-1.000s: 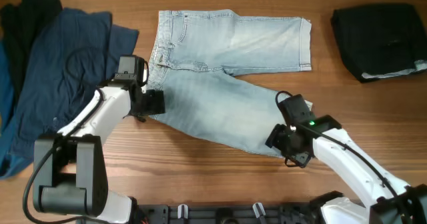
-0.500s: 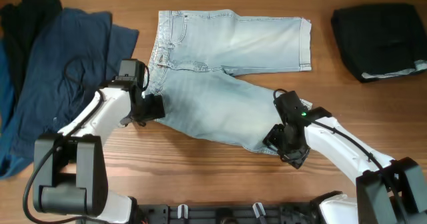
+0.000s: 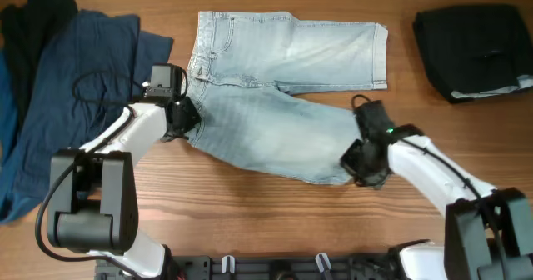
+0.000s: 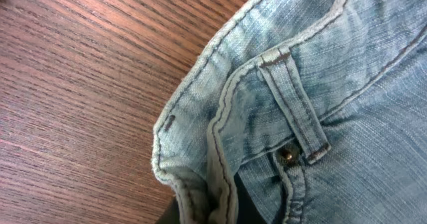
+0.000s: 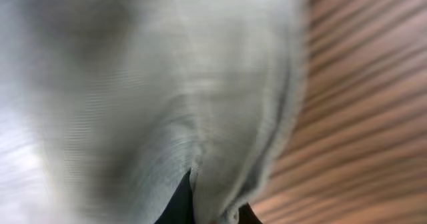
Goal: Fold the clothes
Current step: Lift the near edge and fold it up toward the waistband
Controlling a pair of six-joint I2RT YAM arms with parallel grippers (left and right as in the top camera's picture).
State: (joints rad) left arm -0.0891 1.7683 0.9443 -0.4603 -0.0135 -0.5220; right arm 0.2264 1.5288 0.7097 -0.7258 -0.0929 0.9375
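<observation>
Tabletop [image 3: 250, 209]: brown wood with a clear grain, carrying all the clothes.
Black cloth [image 3: 37, 13]: crumpled at the far left corner, partly under the navy piece.
Navy garment [image 3: 75, 88]: large, dark blue, spread loosely down the left side, well apart from the folded black piece on the right.
Left hand [image 3: 185, 117]: at the near corner of the waistband; in the wrist view it [image 4: 207, 211] is pinching the doubled waistband edge.
Shorts [image 3: 275, 122]: pale faded-blue denim at mid-table, waistband to the left. One leg lies flat along the far side, its stitched hem pointing right; the other slants toward the near right.
Belt loop [image 4: 293, 104]: stitched across the waistband, with a metal rivet [image 4: 287, 156] just beside its lower end.
Right hand [image 3: 360, 165]: at the hem of the slanted leg; its wrist view is blurred, yet pale cloth [image 5: 133, 104] sits pinched between the dark fingers [image 5: 175, 207].
Black garment [image 3: 475, 51]: folded at the far right, a pale strip at its near edge.
</observation>
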